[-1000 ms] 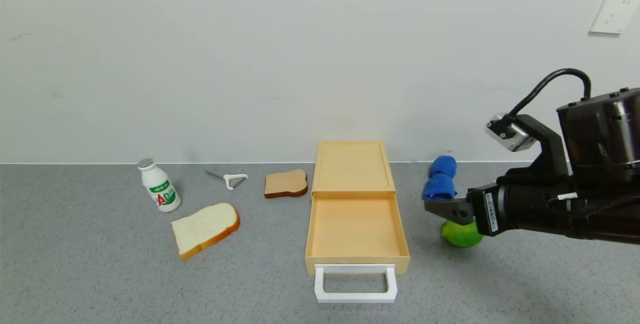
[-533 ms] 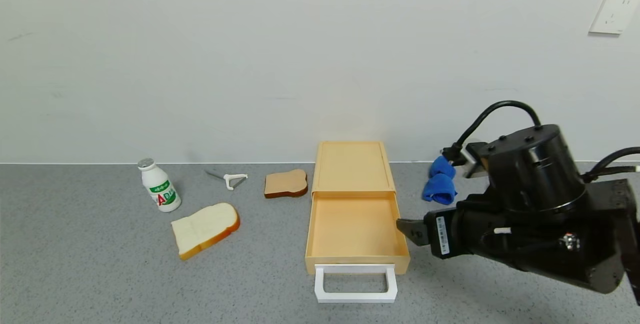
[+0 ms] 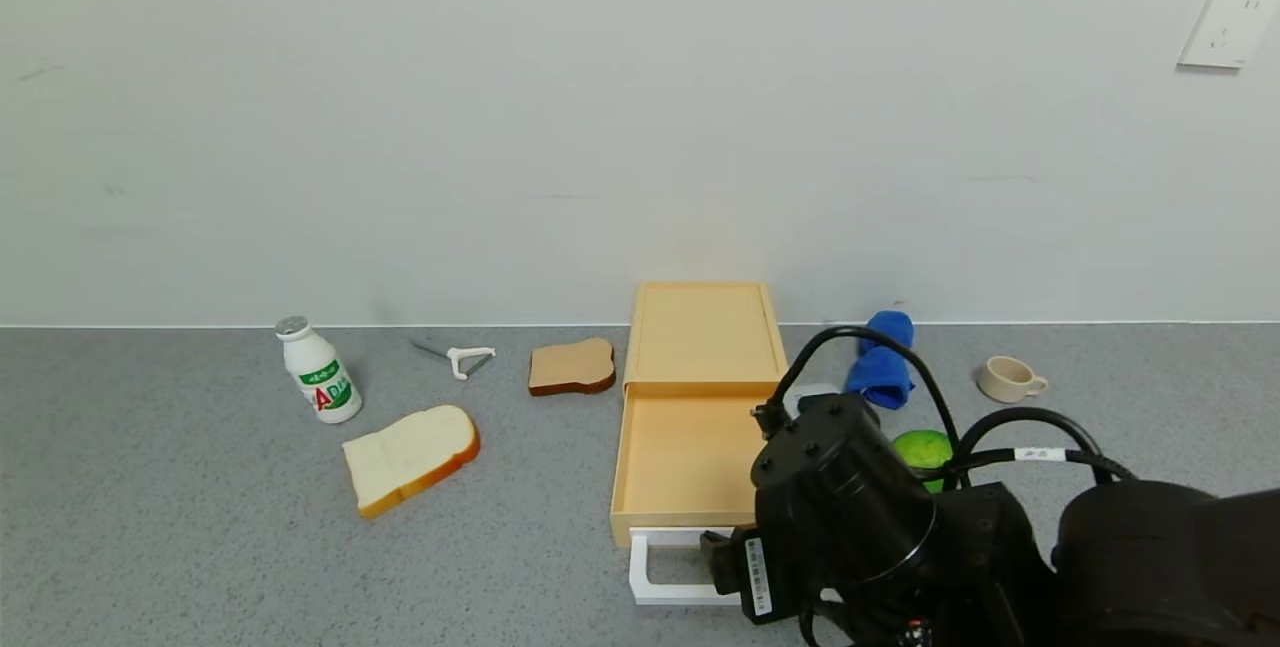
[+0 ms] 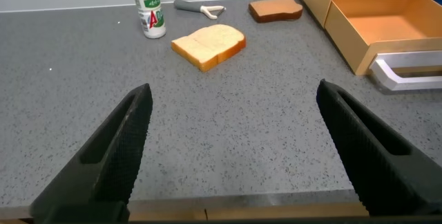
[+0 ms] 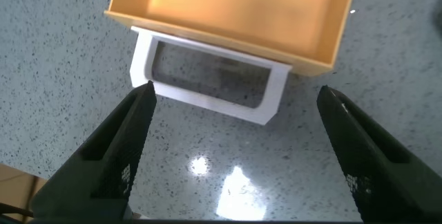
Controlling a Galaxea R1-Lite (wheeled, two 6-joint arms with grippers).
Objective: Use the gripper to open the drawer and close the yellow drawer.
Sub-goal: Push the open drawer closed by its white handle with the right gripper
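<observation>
The pale yellow drawer box stands at the table's middle. Its drawer is pulled out and empty, with the white loop handle toward me. My right arm hangs over the handle's right part and hides it in the head view. In the right wrist view the right gripper is open wide and empty, pointing down just above the handle, with one finger on either side. My left gripper is open and empty, well above the table's near left edge. The drawer lies far from it.
A milk bottle, a peeler, a brown toast slice and a white bread slice lie left of the drawer. A blue cloth, a green fruit and a cup lie to its right.
My right arm has swung from the drawer's right side down and leftward to the front, and now hangs over the handle. The cup has come into sight. The drawer has not moved.
</observation>
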